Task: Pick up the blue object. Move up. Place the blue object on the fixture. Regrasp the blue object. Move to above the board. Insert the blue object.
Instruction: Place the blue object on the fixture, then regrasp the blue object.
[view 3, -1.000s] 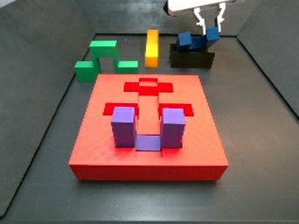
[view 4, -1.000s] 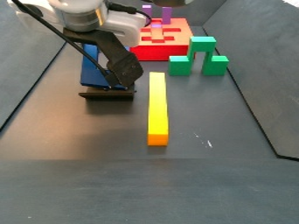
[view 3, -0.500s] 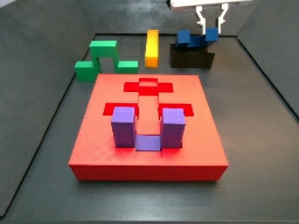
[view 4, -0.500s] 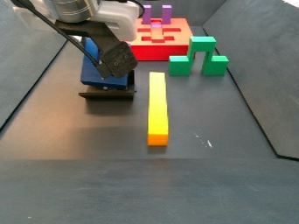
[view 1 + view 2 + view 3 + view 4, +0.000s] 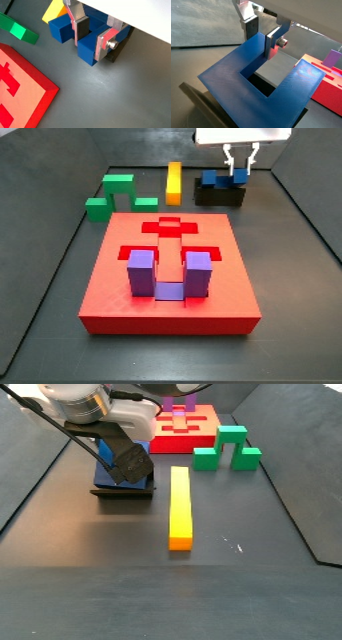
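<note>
The blue object [image 5: 214, 178] stands on the black fixture [image 5: 221, 197] at the back right, prongs up. In both wrist views, one prong of the blue object [image 5: 85, 54] [image 5: 244, 85] rises between my silver fingers. My gripper [image 5: 238, 168] hangs tilted over it, closed on that prong, with a finger on each side. The arm's wrist [image 5: 130, 462] covers part of the block [image 5: 104, 472]. The red board [image 5: 167, 278] lies in the middle of the floor.
A purple U-shaped block [image 5: 167, 273] sits in the board's near recess. A green U-shaped block [image 5: 118, 196] and a yellow bar [image 5: 174, 183] lie behind the board, left of the fixture. Dark walls close in the floor.
The gripper has turned and come down a little, closed on the prong. The blue object has been lowered onto the fixture.
</note>
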Motion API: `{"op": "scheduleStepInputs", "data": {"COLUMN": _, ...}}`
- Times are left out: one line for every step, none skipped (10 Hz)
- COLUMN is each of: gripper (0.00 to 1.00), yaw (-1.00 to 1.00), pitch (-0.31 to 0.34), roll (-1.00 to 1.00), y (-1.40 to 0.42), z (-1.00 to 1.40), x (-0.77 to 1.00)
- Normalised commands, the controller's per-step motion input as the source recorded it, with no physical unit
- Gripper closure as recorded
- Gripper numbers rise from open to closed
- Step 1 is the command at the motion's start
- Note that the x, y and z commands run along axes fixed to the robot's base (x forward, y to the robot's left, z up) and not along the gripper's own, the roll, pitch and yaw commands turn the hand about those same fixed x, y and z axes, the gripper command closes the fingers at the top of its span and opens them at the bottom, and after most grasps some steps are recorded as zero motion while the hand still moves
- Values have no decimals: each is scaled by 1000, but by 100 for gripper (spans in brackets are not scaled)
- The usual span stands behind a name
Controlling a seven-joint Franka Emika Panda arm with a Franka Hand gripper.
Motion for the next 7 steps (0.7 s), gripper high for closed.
{"op": "scheduleStepInputs", "data": {"gripper": 100, "yaw": 0, "pitch": 0, "roll": 40, "y": 77, "z": 0, "x": 0}}
{"op": "scheduleStepInputs", "data": {"gripper": 100, "yaw": 0, "pitch": 0, "roll": 11, "y": 0, "z": 0, "x": 0}}
{"op": "scheduleStepInputs", "data": {"gripper": 100, "yaw": 0, "pitch": 0, "roll": 11, "y": 0, "z": 0, "x": 0}}
{"op": "scheduleStepInputs", "data": {"gripper": 100, "yaw": 0, "pitch": 0, "roll": 20, "y": 0, "z": 0, "x": 0}}
{"op": "scheduleStepInputs", "data": {"gripper": 0, "yaw": 0, "pitch": 0, "roll": 0, "y": 0, "z": 0, "x": 0}}
{"op": "scheduleStepInputs", "data": {"gripper": 0, "yaw": 0, "pitch": 0, "roll": -9, "y": 0, "z": 123, "x": 240}}
{"op": "scheduleStepInputs", "data": {"gripper": 0, "yaw": 0, "pitch": -260, "roll": -134, "y": 94, "z": 226, "x": 303}}
